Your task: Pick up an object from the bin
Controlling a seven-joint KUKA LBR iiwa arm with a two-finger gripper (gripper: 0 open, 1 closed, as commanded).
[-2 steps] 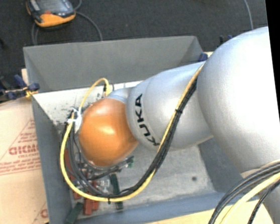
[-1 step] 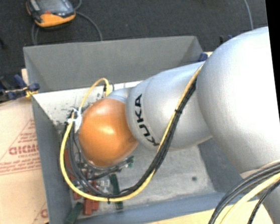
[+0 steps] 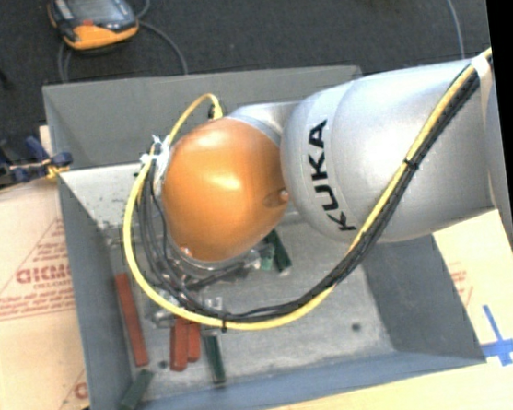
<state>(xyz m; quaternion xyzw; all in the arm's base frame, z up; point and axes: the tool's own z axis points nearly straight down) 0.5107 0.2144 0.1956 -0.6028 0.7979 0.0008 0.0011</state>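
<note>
My gripper (image 3: 195, 286) hangs low over the left middle of the bin, mostly hidden under the arm's orange cover. Just below it lie an orange-red marker (image 3: 184, 344) and a dark green pen (image 3: 215, 359), side by side and pointing toward the bin's front. To the left, a long red-brown stick (image 3: 130, 322) lies along the left wall. A small dark green piece (image 3: 279, 251) peeks out from under the cover on the right.
Another dark green marker (image 3: 134, 394) rests in the front left corner. The arm and its yellow and black cables cover the bin's back and right half. Bare floor shows at the front right.
</note>
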